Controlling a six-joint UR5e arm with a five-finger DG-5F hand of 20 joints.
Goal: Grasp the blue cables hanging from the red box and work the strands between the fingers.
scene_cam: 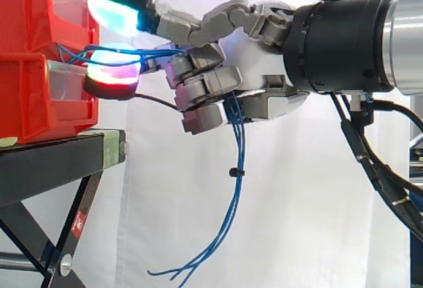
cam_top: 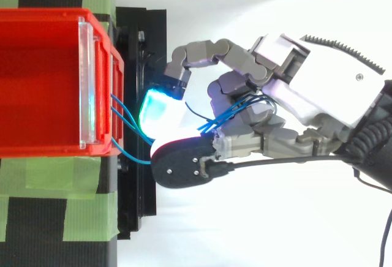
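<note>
Side view: the blue cables (scene_cam: 238,144) leave the front of the red box (scene_cam: 33,96) at left of frame, run right into the hand (scene_cam: 258,63) at centre, then hang loose below it toward the bottom edge. Risk, as judged: the span between box and hand looks fairly tight, so a pull to the right could drag the strands out of the box or shift the box on its black stand (scene_cam: 53,162). The loose tails could also slip free if the curl relaxes. Pose: wrist enters from the right, lower fingers are curled in round the strands, glowing pads reach out close by the box front. Top view: the blue cables (cam_top: 228,112) cross the gap from the box's right wall to the hand, splayed rather than bundled. Risk: a splayed strand may sit outside the curl and get missed in the working. Pose: fingers folded over the cables mid-frame, one finger arched toward the box.
</note>
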